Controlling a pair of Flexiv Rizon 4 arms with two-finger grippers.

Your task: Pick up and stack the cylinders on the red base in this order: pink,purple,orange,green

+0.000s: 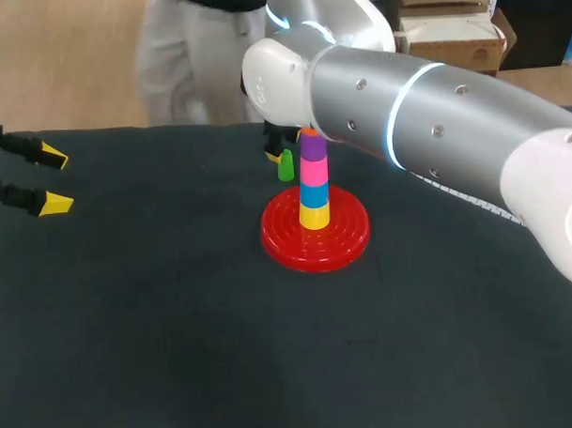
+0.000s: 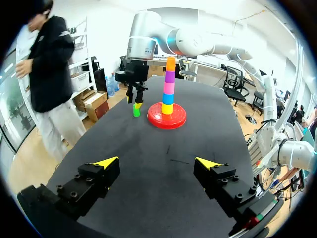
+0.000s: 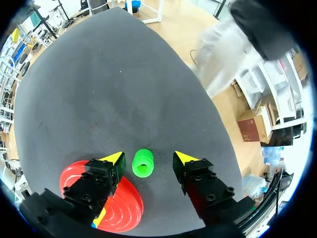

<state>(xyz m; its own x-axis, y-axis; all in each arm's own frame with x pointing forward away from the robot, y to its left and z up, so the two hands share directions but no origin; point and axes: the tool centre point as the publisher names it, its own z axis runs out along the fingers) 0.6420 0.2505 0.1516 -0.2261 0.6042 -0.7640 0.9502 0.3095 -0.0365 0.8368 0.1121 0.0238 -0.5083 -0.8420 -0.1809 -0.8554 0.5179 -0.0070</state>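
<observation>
The red base [image 1: 348, 235] on the table [image 1: 178, 349] carries a stack [image 2: 169, 84] of five cylinders: yellow, blue, pink, purple, and orange on top. The green cylinder [image 3: 142, 162] stands on the table just beside the base, between the partly open fingers of the right gripper [image 3: 148, 157], which do not touch it. The left gripper [image 2: 157, 161] is wide open and holds nothing, well apart from the base.

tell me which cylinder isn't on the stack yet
The green cylinder: it stands on the table between the right gripper's open jaws; the others sit stacked on the red base.
</observation>
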